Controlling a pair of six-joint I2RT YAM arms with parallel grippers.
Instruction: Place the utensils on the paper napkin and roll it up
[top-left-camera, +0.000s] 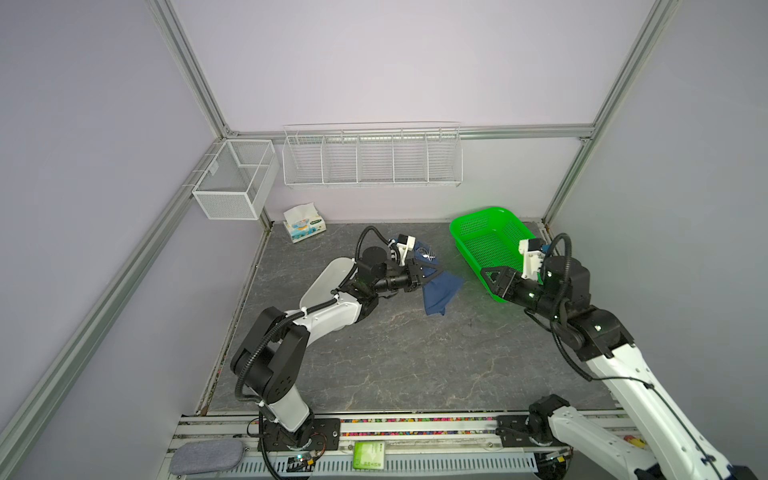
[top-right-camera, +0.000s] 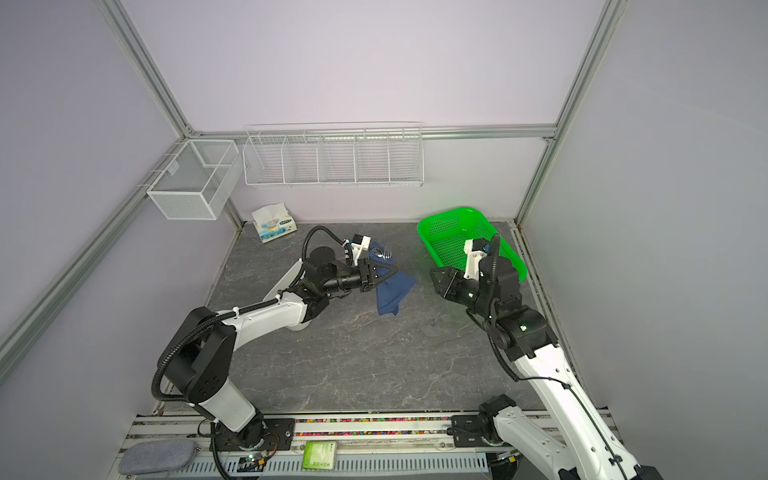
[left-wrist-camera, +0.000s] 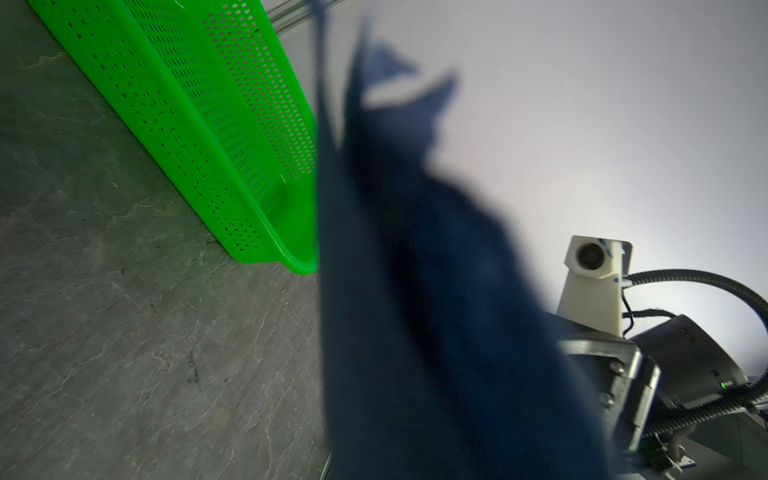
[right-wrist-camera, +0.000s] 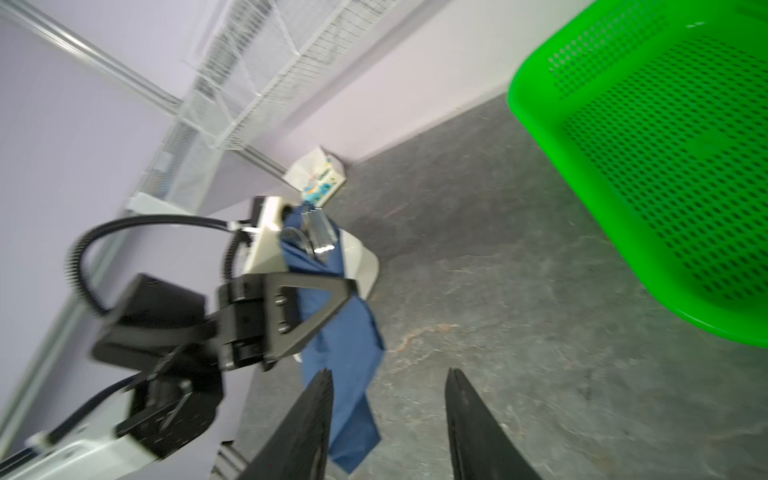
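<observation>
visibly, left claw clamps the rumpled navy paper napkin around shiny utensils, right claw apart.

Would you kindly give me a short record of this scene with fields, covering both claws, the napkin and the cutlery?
Left claw: shut on the napkin
Napkin state: bunched, one end hanging loose below the claw
Cutlery: fork tines and spoon bowl stick out of the napkin's far end
Right claw: open, empty, near the green basket
Tissue pack: back left, apart from both arms
</observation>
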